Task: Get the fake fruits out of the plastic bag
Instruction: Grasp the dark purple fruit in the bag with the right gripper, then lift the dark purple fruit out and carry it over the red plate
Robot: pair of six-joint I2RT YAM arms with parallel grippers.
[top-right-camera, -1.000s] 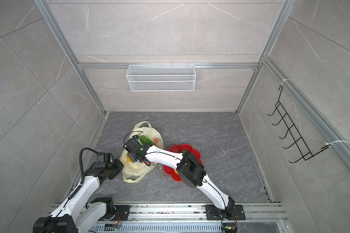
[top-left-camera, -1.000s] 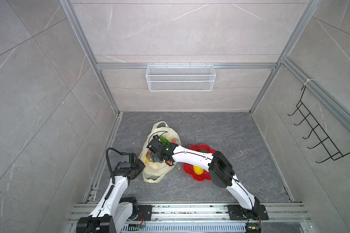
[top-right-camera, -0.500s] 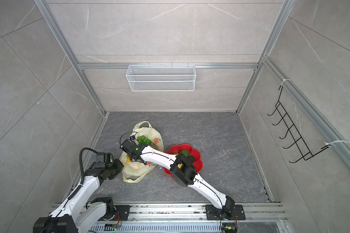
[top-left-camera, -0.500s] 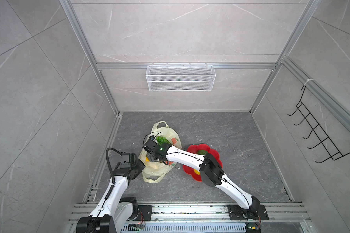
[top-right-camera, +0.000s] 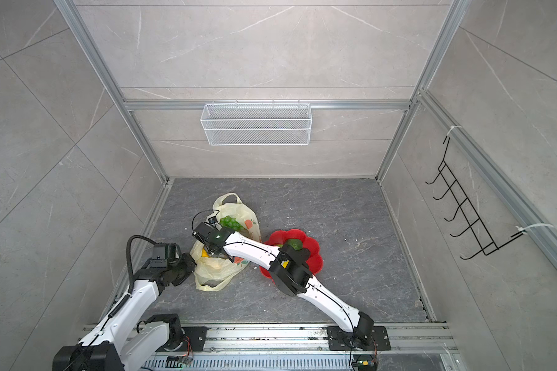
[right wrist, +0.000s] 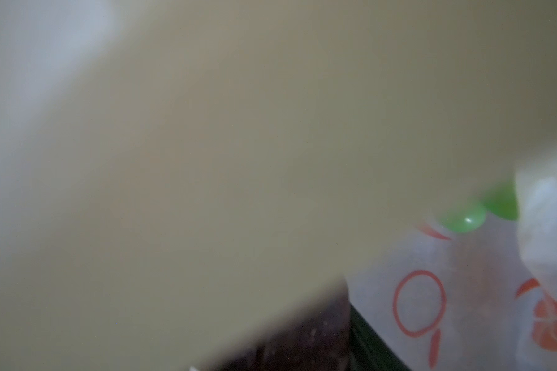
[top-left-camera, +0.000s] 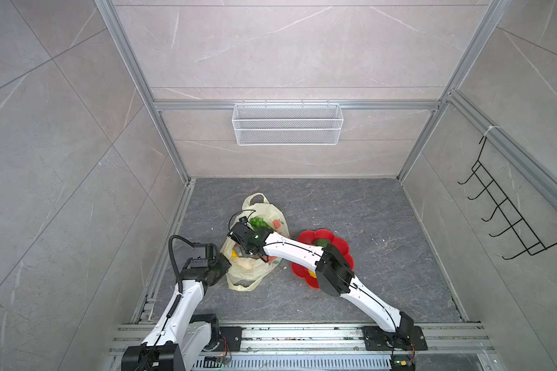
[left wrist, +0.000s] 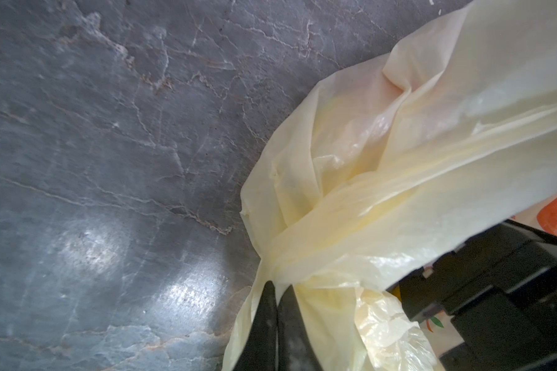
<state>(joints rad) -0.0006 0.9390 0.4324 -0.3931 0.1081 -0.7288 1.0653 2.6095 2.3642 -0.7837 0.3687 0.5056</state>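
The plastic bag (top-left-camera: 254, 269) (top-right-camera: 219, 269) lies crumpled on the grey floor, pale yellow with orange prints. My left gripper (left wrist: 275, 286) (top-left-camera: 227, 265) is shut on its near-left edge, holding the film bunched. My right gripper (top-left-camera: 246, 253) (top-right-camera: 214, 253) reaches down into the bag's mouth, its jaws hidden by film. Of the fake fruits, a green grape bunch (top-left-camera: 259, 222) (right wrist: 463, 218) sits in the far part of the bag, a yellow one (top-left-camera: 235, 254) is beside the right gripper, and a dark brown one (right wrist: 303, 347) is blurred at its jaws.
A red flower-shaped plate (top-left-camera: 344, 247) (top-right-camera: 315, 253) lies right of the bag, partly under my right arm, holding a green fruit (top-left-camera: 322, 242) and a yellow one (top-left-camera: 311, 273). A white wire basket (top-left-camera: 287, 123) hangs on the back wall, a black hook rack (top-left-camera: 508, 218) on the right wall.
My right gripper has moved lower and nearer inside the bag, and its elbow has swung left over the plate. The left gripper has kept its hold.
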